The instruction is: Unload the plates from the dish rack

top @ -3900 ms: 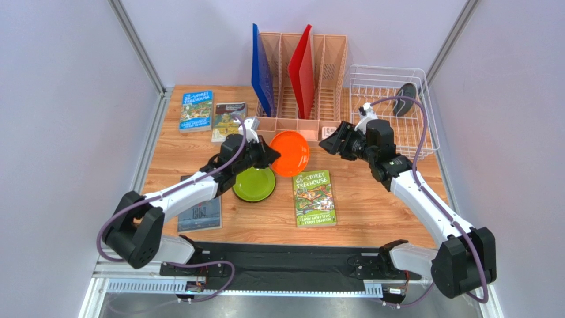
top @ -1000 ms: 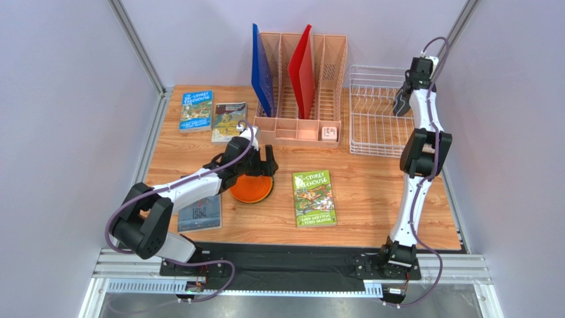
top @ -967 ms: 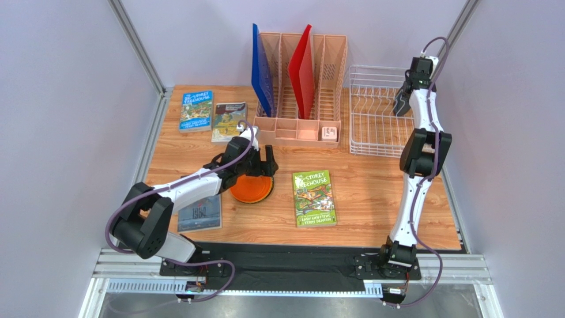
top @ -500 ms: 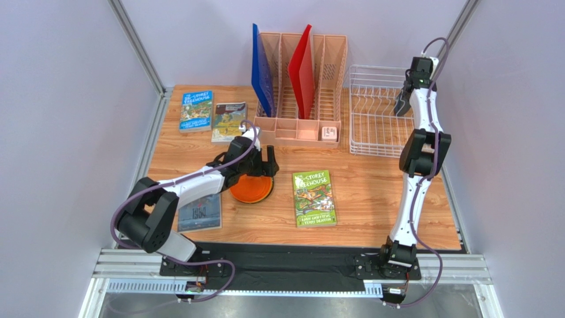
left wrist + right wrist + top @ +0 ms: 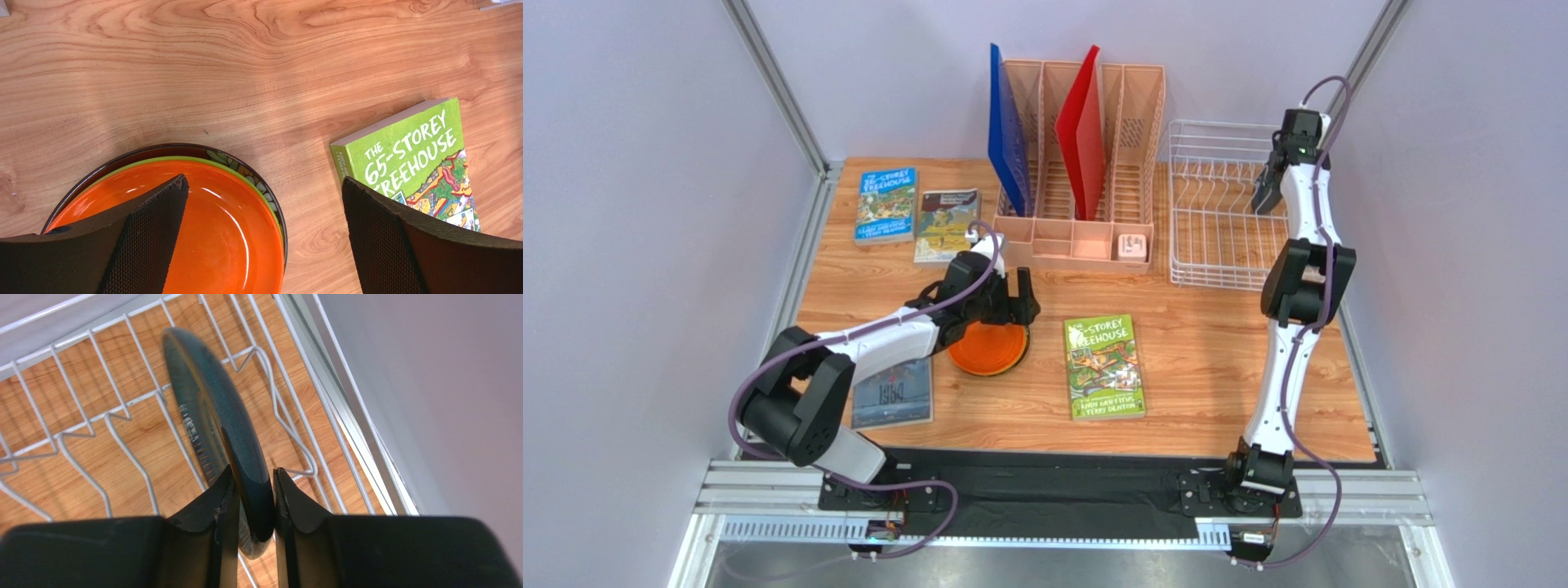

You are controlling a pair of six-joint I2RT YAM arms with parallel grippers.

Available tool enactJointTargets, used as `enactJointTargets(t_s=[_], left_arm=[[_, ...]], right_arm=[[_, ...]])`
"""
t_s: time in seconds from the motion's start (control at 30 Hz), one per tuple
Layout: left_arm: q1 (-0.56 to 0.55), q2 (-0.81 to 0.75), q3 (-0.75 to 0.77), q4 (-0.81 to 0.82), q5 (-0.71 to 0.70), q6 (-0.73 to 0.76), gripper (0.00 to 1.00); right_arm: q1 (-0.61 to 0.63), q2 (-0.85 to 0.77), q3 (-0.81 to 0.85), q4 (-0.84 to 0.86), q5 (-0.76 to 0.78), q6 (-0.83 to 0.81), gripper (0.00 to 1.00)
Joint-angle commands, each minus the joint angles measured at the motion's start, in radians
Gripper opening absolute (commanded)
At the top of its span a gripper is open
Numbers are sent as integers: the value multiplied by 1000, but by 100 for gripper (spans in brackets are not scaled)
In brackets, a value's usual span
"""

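Top view: the rack (image 5: 1237, 124) sits at 1 o'clock on the worktop (image 5: 1210, 355). My right arm stands tall and reaches down into the rack's right side. It hides part of the plate there from this view. The orange plate (image 5: 989, 349) lies at 8 o'clock from the middle of the worktop. A book (image 5: 1104, 365) lies at 3 o'clock from it. My left jaws hang right over that plate.

Left wrist view: my left jaws are spread wide and hold nothing. Under them the orange plate sits in the green plate (image 5: 184, 160). That one sits in the dark plate (image 5: 245, 171). I think they are piled up so they take little room.

Right wrist view: the teal plate (image 5: 212, 410) stands on its edge in the rack, running from 11 o'clock down to 6 o'clock. The wire prongs keep it from falling over. My right jaws pinch its top rim, one pad on each face. The rim is the part that sticks up free, so I hold it there. This looks like the last plate to take out. I think it should go straight up, so it does not catch on the wires.
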Motion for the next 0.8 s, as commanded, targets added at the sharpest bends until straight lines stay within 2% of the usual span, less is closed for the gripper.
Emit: enactJointTargets(t_s=[0.0,0.07,0.2,0.37,0.47,0.57,0.77], left_arm=[[5,12,42,25,13,12,100],[5,12,36,31,17,11,100],[5,14,38,31,15,11,100],[5,9,38,28,9,8,100],[5,-1,36,24,4,11,100],[5,-9,35,21,-2,11,100],[5,-15,31,21,6,6,100]], right_arm=[[7,21,25,-3,-31,-4,8],[14,18,22,11,-25,-18,0],[52,-48,-89,104,55,-101,0],[116,-197,-342,344,231,-167,0],[138,-274,-413,443,304,-191,0],[150,-330,-446,494,329,-205,0],[152,-338,-452,502,381,-210,0]])
